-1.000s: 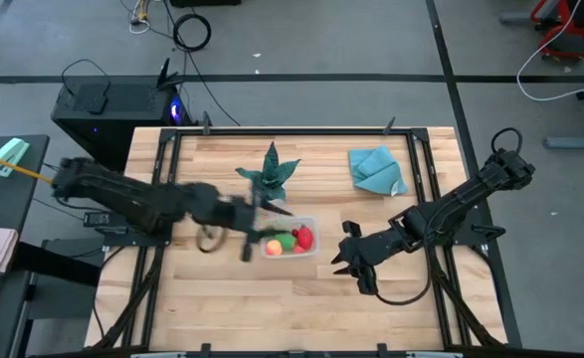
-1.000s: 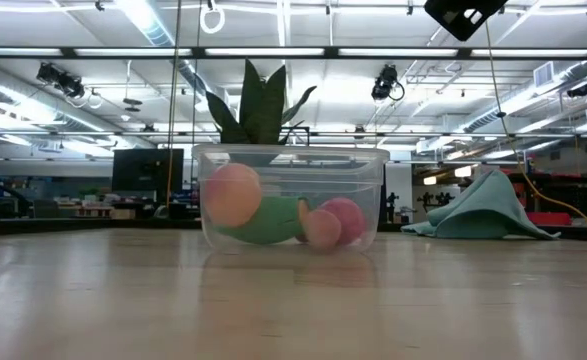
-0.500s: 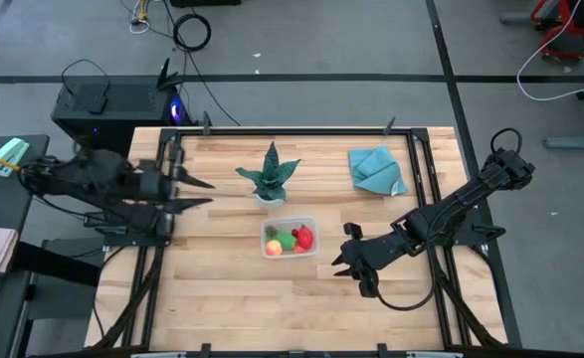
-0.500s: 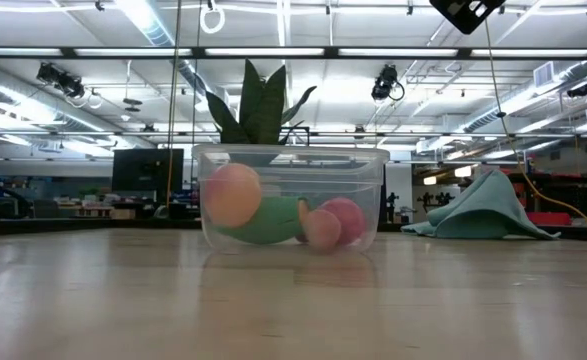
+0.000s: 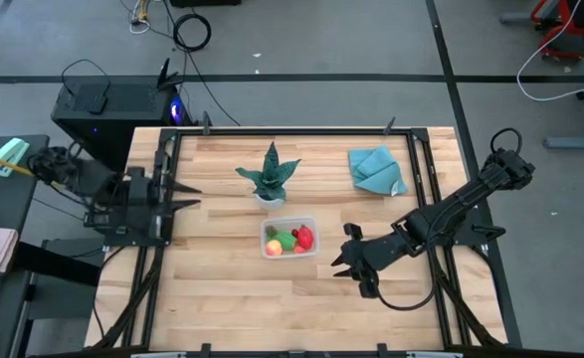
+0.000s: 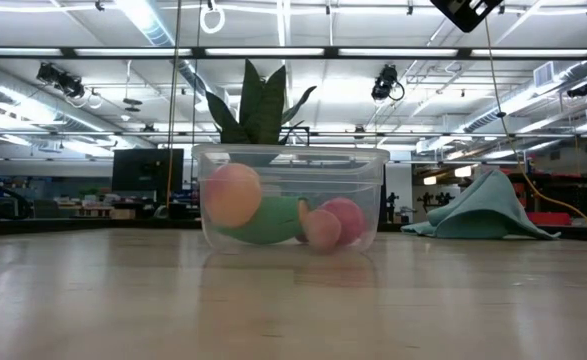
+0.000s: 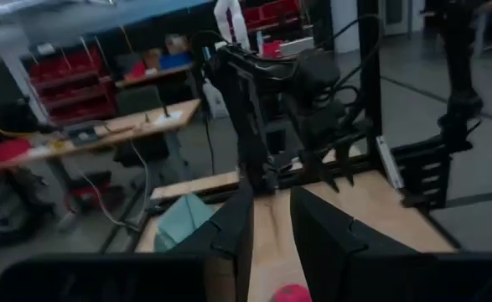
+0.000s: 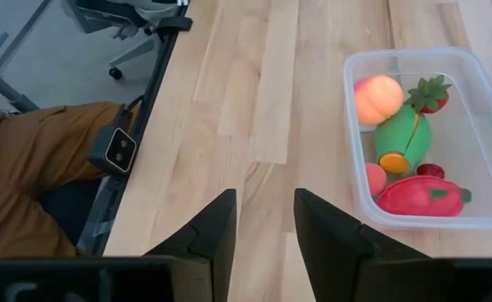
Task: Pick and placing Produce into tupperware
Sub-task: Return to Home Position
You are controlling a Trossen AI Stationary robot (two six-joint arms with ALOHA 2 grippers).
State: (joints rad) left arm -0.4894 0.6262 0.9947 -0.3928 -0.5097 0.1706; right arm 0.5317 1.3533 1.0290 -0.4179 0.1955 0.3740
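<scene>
Tabletop (image 5: pixel 222 298) w/ tupperware (image 6: pixel 293 170) of produce (image 8: pixel 402 138); left fingers (image 7: pixel 233 226) at edge, right fingers (image 8: pixel 212 226) nearby, both parted; workshop bkgd.

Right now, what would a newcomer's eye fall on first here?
The clear tub mid-table, holding bright toy produce: an orange peach, a green piece, a red one. A spiky potted plant stands behind it; the left tool sits at the left edge, the right tool right of the tub.

Left arm (image 5: pixel 83 177) sits folded at far left; left gripper (image 5: pixel 190 195) points rightward, fingers parted. Right arm (image 5: pixel 451 214) extends diagonally toward centre; right gripper (image 5: pixel 337 264) faces leftward, fingers spread.
</scene>
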